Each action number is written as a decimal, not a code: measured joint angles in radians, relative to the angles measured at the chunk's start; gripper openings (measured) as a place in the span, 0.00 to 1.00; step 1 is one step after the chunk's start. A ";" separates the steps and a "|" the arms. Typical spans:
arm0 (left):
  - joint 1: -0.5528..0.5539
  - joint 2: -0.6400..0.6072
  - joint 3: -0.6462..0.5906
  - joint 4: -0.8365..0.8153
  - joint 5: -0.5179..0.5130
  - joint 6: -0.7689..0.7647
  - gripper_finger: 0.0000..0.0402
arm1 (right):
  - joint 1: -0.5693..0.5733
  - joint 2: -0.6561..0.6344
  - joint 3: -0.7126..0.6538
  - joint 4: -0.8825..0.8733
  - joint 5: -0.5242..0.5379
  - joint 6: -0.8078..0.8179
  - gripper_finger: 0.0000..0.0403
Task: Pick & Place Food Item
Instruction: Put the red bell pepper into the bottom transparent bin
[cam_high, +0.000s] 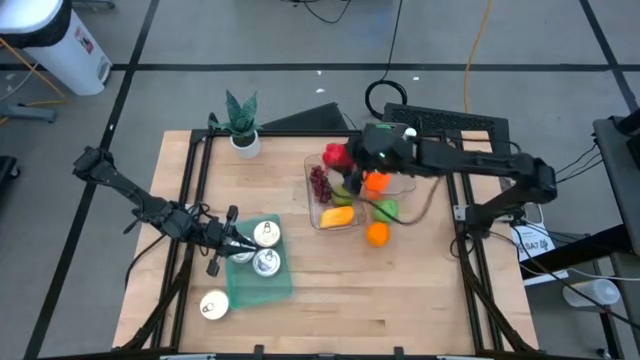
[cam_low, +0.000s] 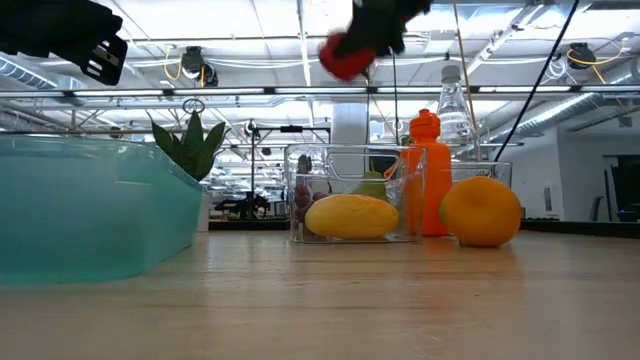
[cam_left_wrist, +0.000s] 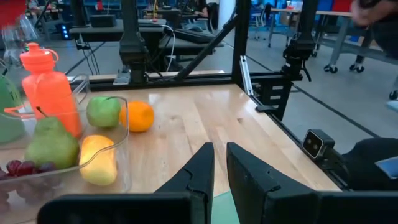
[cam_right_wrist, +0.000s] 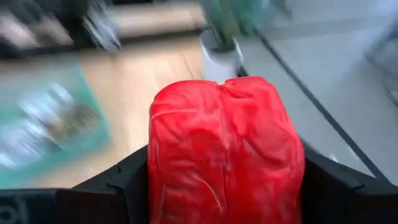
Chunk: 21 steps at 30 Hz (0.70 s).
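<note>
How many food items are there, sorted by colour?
Red: 1, red pepper held by right gripper
Purple: 1, grapes
Green: 2, pear, green apple
Yellow: 1, yellow fruit
Orange: 1, orange
Total: 6

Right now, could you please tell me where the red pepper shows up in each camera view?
High view: red pepper at the clear container's back corner, in the right gripper.
Low view: top centre, above the container.
Left wrist view: partly visible, top left corner.
Right wrist view: fills the centre.
Shared landmark: potted plant.
</note>
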 joint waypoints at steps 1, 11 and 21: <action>0.000 0.000 0.000 0.000 0.000 -0.003 0.12 | -0.024 0.010 -0.002 -0.031 0.000 -0.014 0.68; 0.000 0.000 0.000 -0.005 0.001 -0.005 0.12 | -0.092 0.241 -0.002 -0.004 0.015 -0.081 0.69; -0.002 0.000 0.000 -0.017 0.004 -0.019 0.12 | -0.098 0.382 -0.002 0.008 0.011 -0.093 0.69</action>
